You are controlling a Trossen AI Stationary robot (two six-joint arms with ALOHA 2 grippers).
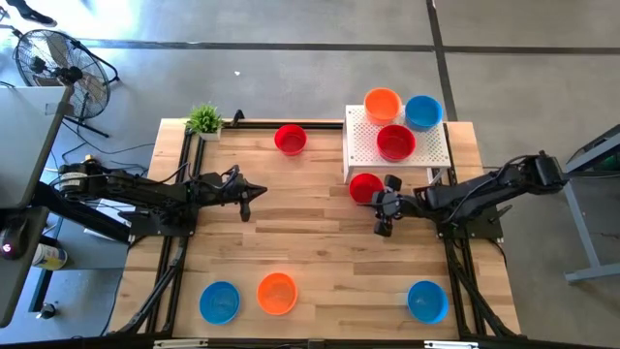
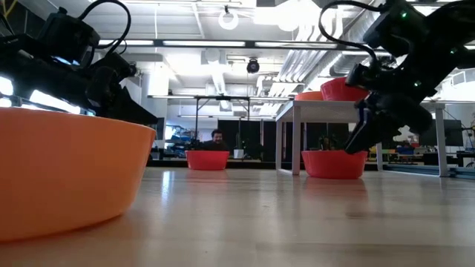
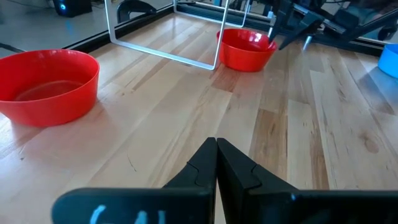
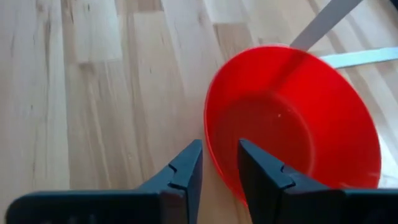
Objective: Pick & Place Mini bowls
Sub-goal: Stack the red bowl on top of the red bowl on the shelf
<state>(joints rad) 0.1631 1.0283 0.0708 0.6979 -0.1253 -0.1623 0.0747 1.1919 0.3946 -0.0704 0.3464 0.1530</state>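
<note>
**Right gripper closing on the rim of the red bowl by the stand**

The right gripper sits low at the red mini bowl that rests on the wooden table just in front of the white perforated stand; in the right wrist view its two fingers stand a little apart with the bowl's near rim at the gap, one finger outside the wall and the other seemingly at or just over the rim; whether the pads already touch the plastic I cannot tell.

To do this step well, as I judge it: let the rim sit squarely between the pads before the jaws finish closing; a glossy thin wall will likely slip or tip if pinched at the very lip, so a deeper bite looks safer; lift straight up at first, since the stand's leg is just beside the bowl and a sideways drag could knock it.

The left gripper waits with fingers pressed together, empty, over the left middle of the table.

Other mini bowls: a red one near the far edge by the small potted plant; red, orange and blue on the stand; blue, orange and blue along the near edge.
</note>
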